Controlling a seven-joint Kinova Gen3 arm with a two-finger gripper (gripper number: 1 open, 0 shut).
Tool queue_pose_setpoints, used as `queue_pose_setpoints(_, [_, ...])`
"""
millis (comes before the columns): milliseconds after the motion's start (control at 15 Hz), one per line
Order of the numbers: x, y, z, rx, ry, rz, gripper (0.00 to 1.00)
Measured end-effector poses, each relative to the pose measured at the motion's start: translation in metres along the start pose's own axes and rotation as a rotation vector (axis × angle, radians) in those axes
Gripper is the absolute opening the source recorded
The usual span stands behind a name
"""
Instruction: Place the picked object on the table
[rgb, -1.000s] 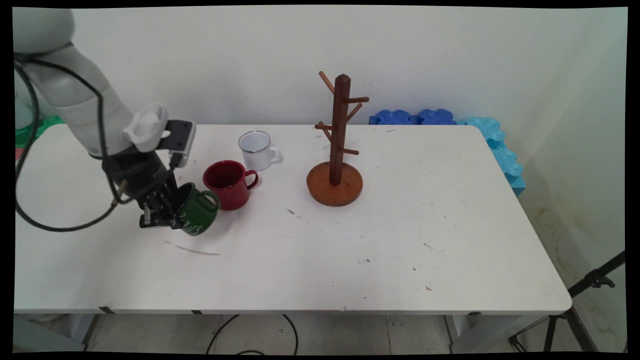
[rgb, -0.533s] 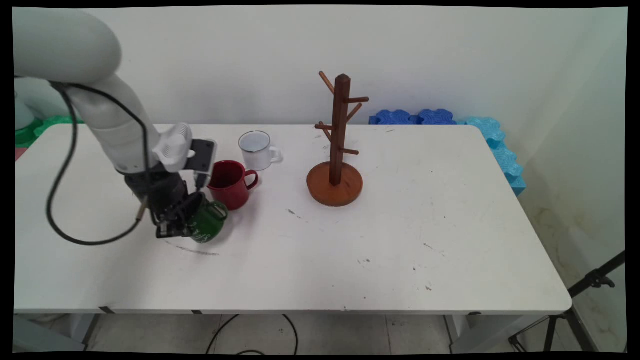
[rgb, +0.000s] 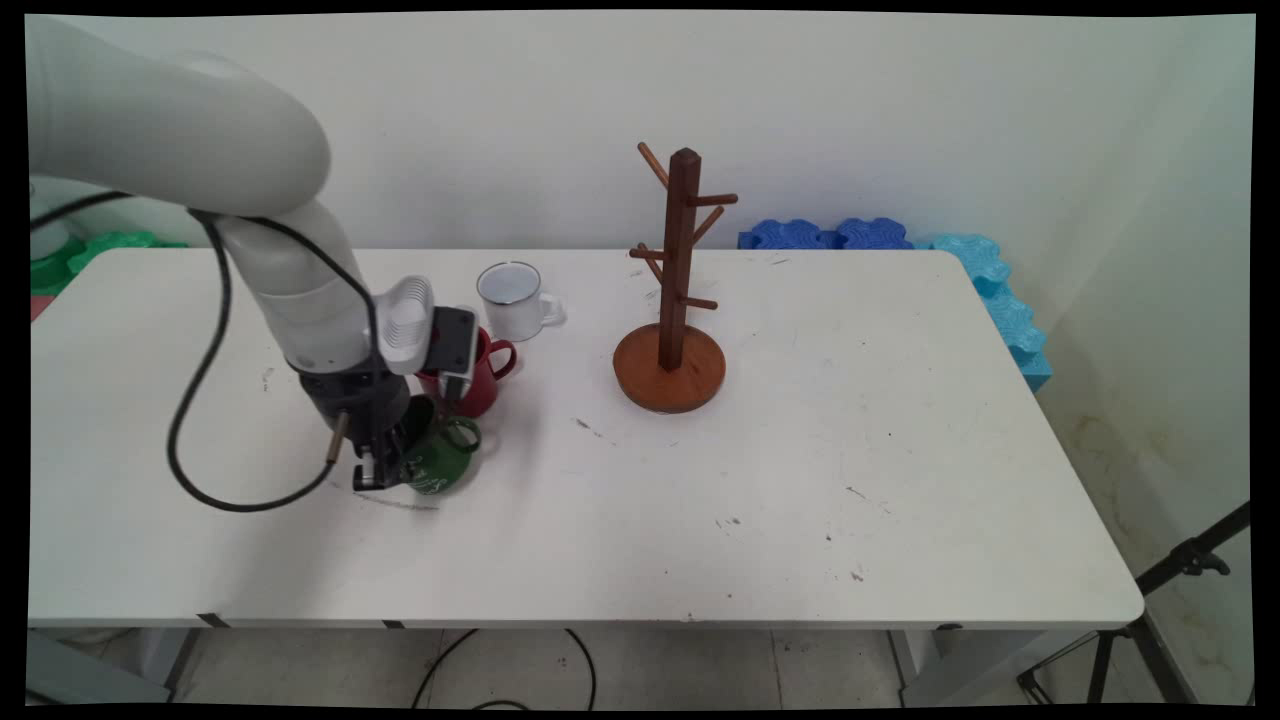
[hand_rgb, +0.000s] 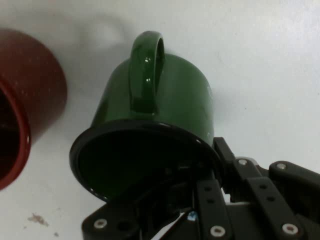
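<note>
Fingers of my gripper are closed across the rim of the green mug, one inside the mouth and one against the outer wall, so the mug is firmly in my hold. From the hand view, its dark-rimmed opening faces the camera and its handle points away along the body. On the main view, the mug is tilted and sits low over the white table, toward the table's left half; whether it touches the surface I cannot tell. A red mug stands just behind and beside it, partly hidden by my wrist. A white mug stands farther back. A wooden mug tree with a round base stands well apart to the right, no mug on its pegs. Blue foam pieces lie beyond the far right edge.
</note>
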Motion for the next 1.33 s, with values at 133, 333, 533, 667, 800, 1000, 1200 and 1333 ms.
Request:
queue_pose_setpoints(133, [0.007, 0.001, 0.004, 0.004, -0.004, -0.002, 0.0])
queue_pose_setpoints(333, [0.019, 0.004, 0.009, 0.009, -0.01, -0.005, 0.0])
queue_pose_setpoints(533, [0.029, 0.006, 0.013, 0.013, -0.013, -0.008, 0.0])
queue_pose_setpoints(667, [0.033, 0.006, 0.016, 0.017, -0.014, -0.011, 0.0])
queue_pose_setpoints(800, [0.038, 0.006, 0.018, 0.021, -0.007, -0.014, 1.0])
queue_pose_setpoints(1000, [0.043, 0.006, 0.018, 0.028, 0.01, -0.019, 1.0])
queue_pose_setpoints(1200, [0.045, 0.006, 0.016, 0.03, 0.03, -0.021, 1.0])
queue_pose_setpoints(1333, [0.043, 0.006, 0.012, 0.031, 0.046, -0.024, 1.0])
